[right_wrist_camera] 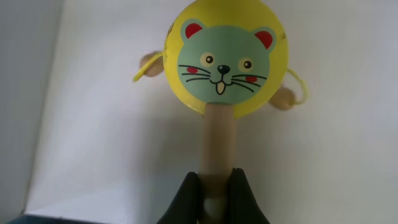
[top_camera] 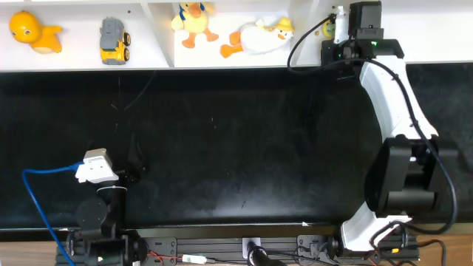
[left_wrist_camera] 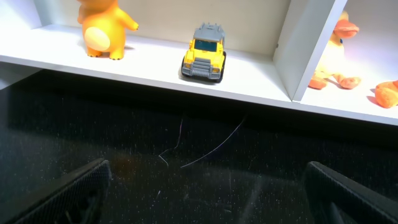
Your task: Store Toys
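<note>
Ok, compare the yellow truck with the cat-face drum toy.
The yellow truck stands free on its wheels on the white shelf, untouched; the cat-face drum toy is gripped by its wooden handle in the right end effector. The truck is boxy with a grey top; the drum toy is a round disc with a painted face and side beads on strings. Both are mainly yellow.

Left arm (top_camera: 100,207) sits folded low by its base, wrist tucked in. Left gripper (left_wrist_camera: 206,165) points forward well above the surface, fingers (left_wrist_camera: 81,186) spread wide with nothing between them. Right arm (top_camera: 392,89) is stretched far up and away from its base, almost fully extended. Right gripper (right_wrist_camera: 214,186) is clamped on a wooden handle (right_wrist_camera: 216,140), fingers pinching its lower end.
</note>
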### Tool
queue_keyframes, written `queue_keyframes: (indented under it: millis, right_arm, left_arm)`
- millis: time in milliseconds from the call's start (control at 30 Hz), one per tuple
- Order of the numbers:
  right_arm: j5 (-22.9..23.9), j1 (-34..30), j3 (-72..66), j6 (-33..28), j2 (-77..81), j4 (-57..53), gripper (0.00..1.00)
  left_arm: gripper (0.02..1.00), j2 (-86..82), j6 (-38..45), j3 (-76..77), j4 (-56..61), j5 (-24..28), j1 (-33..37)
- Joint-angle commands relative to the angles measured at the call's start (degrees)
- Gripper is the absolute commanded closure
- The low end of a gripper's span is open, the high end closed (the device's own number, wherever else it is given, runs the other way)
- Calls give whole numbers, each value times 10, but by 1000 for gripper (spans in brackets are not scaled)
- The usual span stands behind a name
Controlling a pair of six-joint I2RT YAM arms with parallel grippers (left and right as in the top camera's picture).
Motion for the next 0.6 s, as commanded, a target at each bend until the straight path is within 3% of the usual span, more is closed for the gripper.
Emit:
queue_keyframes:
  millis: [33,133,367,600]
  right_arm:
    - [-1,-2,17,-5,3,3,654]
    - [0,-2,17,-5,3,3,474]
    - [0,-2,21,7,3,-7,340]
    - [-2,-1,60,26,-13,-69,316]
  left_arm:
    - [20,-6,-2,-4,3,0,-1]
    - [20,-6,-2,-4,3,0,-1]
    - [20,-6,-2,-4,3,0,-1]
    - [20,-6,-2,-4,3,0,-1]
